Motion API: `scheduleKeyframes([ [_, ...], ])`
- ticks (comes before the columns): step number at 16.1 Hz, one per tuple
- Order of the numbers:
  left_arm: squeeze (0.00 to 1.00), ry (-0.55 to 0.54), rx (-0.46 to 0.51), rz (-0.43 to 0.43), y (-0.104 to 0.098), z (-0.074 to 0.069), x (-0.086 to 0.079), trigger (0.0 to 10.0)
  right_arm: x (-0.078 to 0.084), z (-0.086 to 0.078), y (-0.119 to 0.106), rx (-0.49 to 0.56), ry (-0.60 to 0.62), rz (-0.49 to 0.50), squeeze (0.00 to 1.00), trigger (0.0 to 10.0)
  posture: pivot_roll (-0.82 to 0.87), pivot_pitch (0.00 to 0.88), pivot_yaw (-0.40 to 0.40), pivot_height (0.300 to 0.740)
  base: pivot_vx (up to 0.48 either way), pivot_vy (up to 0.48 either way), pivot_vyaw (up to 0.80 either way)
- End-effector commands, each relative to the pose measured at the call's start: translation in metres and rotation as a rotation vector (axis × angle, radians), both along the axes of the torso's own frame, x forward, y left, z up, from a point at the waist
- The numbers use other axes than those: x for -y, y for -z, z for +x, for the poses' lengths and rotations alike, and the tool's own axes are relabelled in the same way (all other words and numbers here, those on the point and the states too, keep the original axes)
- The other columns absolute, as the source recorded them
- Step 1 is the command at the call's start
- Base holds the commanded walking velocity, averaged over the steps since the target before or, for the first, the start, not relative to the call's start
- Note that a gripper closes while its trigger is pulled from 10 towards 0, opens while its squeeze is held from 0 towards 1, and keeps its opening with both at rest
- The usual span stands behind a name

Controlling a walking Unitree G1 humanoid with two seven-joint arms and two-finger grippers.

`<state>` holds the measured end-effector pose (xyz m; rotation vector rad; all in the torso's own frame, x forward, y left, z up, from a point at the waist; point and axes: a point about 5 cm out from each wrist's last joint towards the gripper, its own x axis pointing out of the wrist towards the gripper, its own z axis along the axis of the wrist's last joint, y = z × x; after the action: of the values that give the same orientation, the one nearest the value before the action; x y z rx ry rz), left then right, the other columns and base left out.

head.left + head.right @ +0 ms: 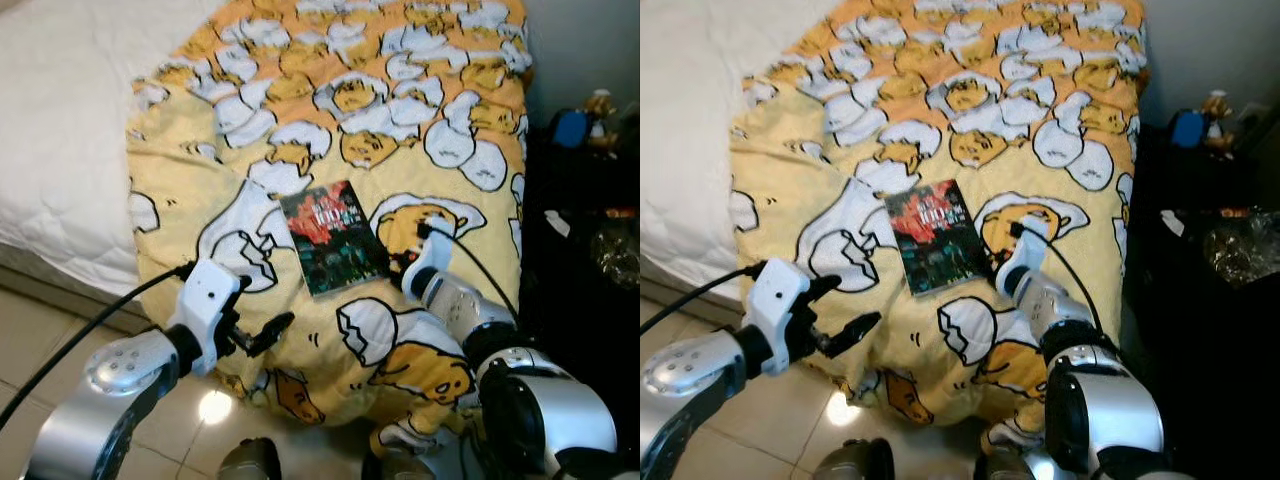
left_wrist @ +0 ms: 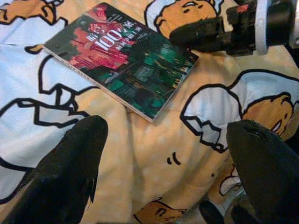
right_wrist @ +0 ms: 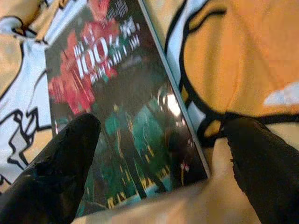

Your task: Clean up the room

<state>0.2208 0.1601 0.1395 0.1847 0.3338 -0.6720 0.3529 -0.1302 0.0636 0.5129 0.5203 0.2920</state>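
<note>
Book not yet picked up; both grippers spread apart around it on the blanket.

The book [image 1: 332, 238] lies flat on the yellow cartoon-print blanket [image 1: 300, 90], untouched, so by my reading the tidying of this item has barely begun: it must be grasped, lifted and carried off. The right gripper [image 3: 159, 158] sits just beside the book's near right corner, fingers parted, one over the cover and the other over the blanket past its edge, grasping nothing. The left gripper [image 2: 163, 158] hovers near the bed's edge, fingers wide apart and empty, with the book ahead of it and a little to its right. The book is a thin glossy paperback, dark cover with red and green artwork and a large white "100".
</note>
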Motion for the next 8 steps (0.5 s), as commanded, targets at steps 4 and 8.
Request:
scheduleKeyframes([
  [4,0.0,0.002,-0.04,0.008,0.0,-0.014,-0.003,10.0,-0.003,-0.004,0.007,-0.057,-0.005,0.031,1.0,10.0,0.05,0.255,-0.007,0.74,0.0,0.0,0.0],
  [8,0.0,-0.024,-0.022,-0.016,-0.006,-0.005,-0.006,10.0,-0.008,-0.003,0.003,-0.081,-0.017,0.155,0.65,10.0,0.02,0.263,-0.035,0.74,0.0,0.0,0.0],
])
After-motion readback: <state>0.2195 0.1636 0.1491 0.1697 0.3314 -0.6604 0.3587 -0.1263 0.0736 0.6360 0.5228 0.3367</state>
